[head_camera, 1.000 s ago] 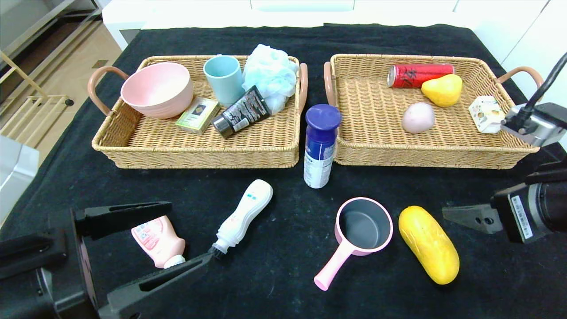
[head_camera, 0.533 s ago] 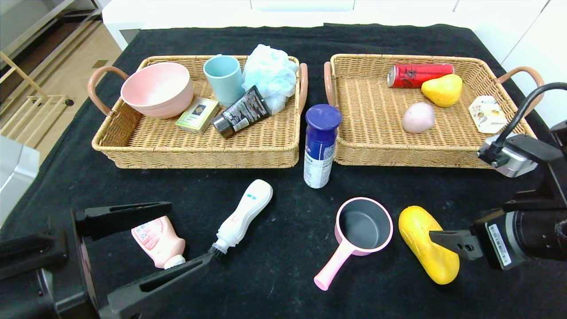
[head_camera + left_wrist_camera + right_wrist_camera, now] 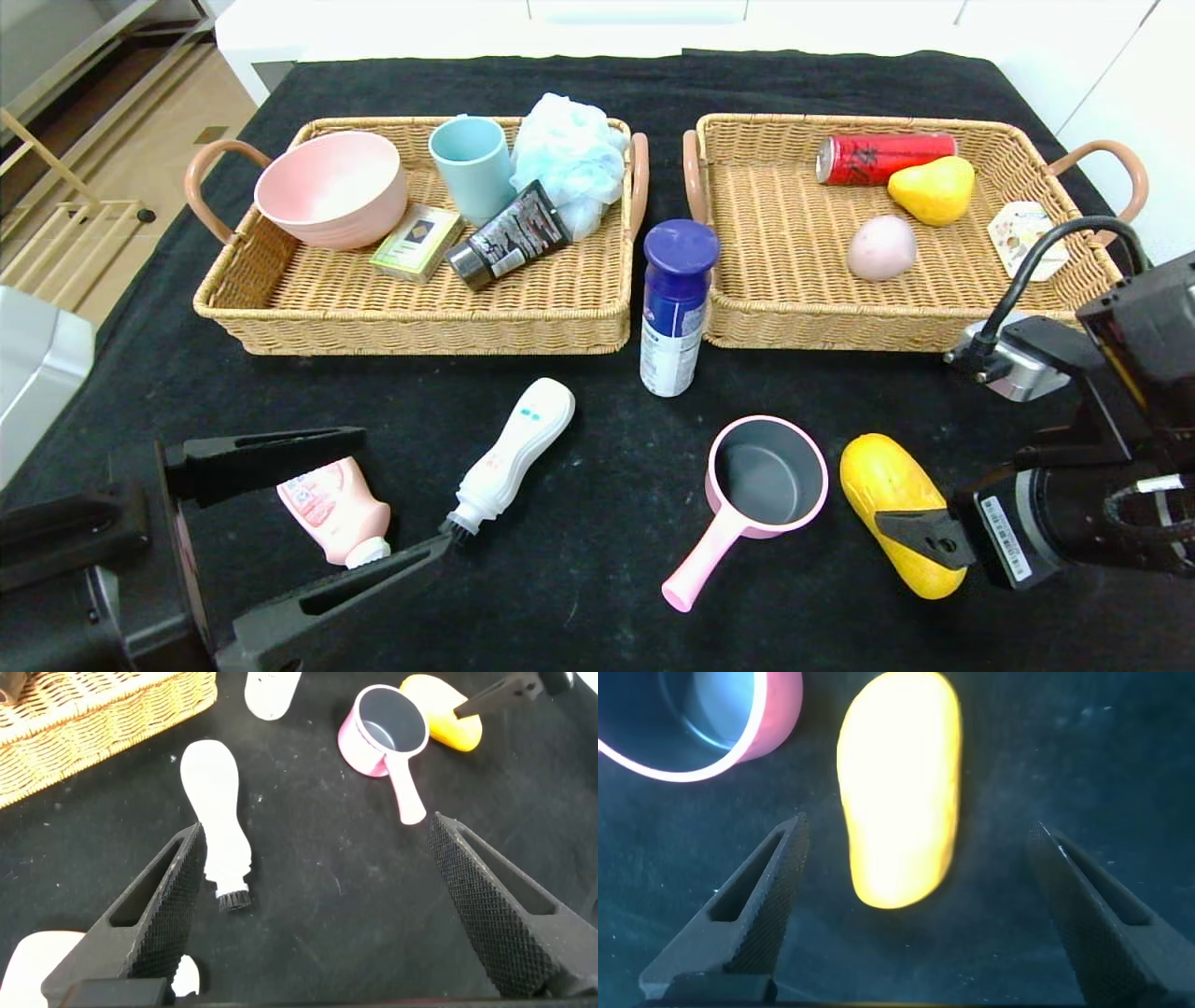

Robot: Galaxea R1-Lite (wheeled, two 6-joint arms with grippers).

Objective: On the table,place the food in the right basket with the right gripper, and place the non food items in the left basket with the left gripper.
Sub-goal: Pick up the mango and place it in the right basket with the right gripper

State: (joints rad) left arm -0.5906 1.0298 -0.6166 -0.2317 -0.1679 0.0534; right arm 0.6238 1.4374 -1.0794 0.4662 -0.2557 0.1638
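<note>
Right end effector point(image 3: 910, 915), fingers spread wide and empty, hangs low over the yellow fruit point(image 3: 901, 525), which lies on the black tabletop point(image 3: 597, 560) directly beneath and between the two fingers in the right wrist view. To grasp well, the fingers should drop until they straddle the fruit across its narrow width near the middle of its length, then close; a grip near the rounded end would likely let the smooth skin slip out. The pink saucepan point(image 3: 767, 476) lies just beside the fruit on the side away from the arm, so that finger needs to enter the gap without nudging the pan. The right basket point(image 3: 803, 327) waits well ahead of the end effector.

Left end effector point(image 3: 308, 509), equally wide and empty, hangs high above the table, with the pink bottle point(image 3: 333, 509) beneath one finger and the white brush bottle point(image 3: 513, 457) well below the fingertips; the left basket point(image 3: 420, 322) is ahead of it.

Hidden or unclear: a finger covers part of the fruit's middle in the head view, and only one right finger shows there. Height above the fruit cannot be judged.
</note>
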